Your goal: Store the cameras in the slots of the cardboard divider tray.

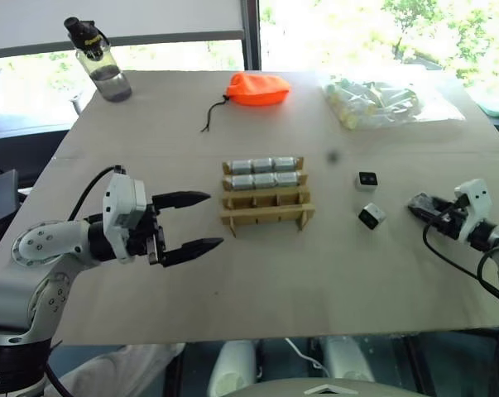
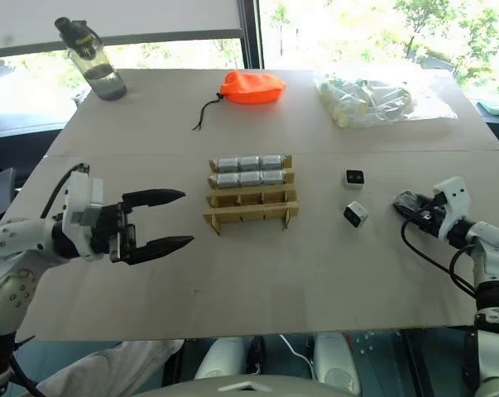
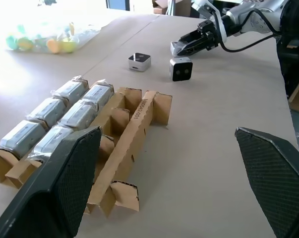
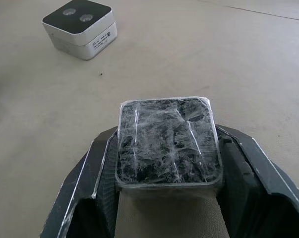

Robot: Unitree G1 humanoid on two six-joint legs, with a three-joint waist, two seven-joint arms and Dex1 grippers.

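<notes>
The cardboard divider tray sits mid-table, with several plastic-wrapped cameras filling its two far rows; the two near rows are bare. Two loose cameras lie to the right of it. Further right, low over the table, my right gripper is shut on a plastic-wrapped camera, one finger against each side, its black face up. My left gripper hovers left of the tray, open and holding nothing.
A water bottle stands at the far left corner. An orange drawstring pouch lies at the far middle, and a clear bag of pale tubes at the far right. Bare table stretches in front of the tray.
</notes>
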